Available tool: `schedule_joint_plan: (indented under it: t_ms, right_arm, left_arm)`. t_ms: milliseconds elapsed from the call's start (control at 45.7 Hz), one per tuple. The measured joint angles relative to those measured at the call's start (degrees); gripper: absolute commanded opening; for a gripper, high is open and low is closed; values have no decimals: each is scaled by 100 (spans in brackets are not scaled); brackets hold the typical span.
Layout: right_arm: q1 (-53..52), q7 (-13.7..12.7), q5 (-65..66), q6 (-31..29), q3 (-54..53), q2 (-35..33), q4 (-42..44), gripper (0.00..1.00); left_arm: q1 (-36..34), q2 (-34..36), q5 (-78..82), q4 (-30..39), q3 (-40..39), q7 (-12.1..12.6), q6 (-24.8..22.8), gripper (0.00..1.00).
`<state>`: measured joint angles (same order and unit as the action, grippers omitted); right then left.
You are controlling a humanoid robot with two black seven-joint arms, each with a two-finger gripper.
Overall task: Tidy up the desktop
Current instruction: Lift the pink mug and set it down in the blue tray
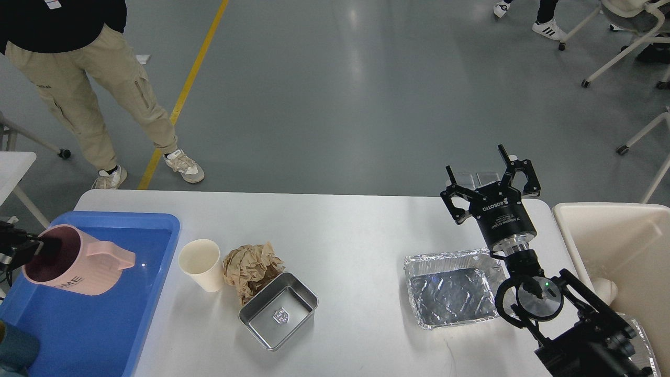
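Observation:
The white desktop (356,230) holds a paper cup (201,264), a crumpled brown paper ball (251,266), a small steel tin (278,310) and a foil tray (451,293). My left gripper (27,250) shows only at the far left edge, shut on the rim of a pink mug (76,264). It holds the mug tilted over the blue tray (157,225). My right gripper (489,180) is open and empty, raised above the desktop's far right edge, behind the foil tray.
A beige bin (617,246) stands past the desktop's right end. A teal object (15,348) lies in the blue tray's near left corner. A person (78,78) stands beyond the far left corner, beside a small white side table (13,170). Chairs stand at the far right.

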<state>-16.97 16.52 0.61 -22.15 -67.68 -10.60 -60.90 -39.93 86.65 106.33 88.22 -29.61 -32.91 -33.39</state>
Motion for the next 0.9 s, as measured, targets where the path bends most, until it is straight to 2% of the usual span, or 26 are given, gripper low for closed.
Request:
schedule_joint_plan:
  t_ms: [263, 416, 898]
  right_arm:
    - [0, 0, -7, 0, -9, 21, -15, 100]
    - [3, 0, -8, 0, -9, 1, -82, 100]
    - [51, 0, 0, 15, 1, -41, -212, 100]
  left_arm:
    - [46, 128, 614, -603, 1165, 64, 1366, 3]
    - [64, -10, 643, -1028, 1657, 116, 1848, 3]
    - [187, -1258, 626, -2128, 2256, 179, 2349, 4]
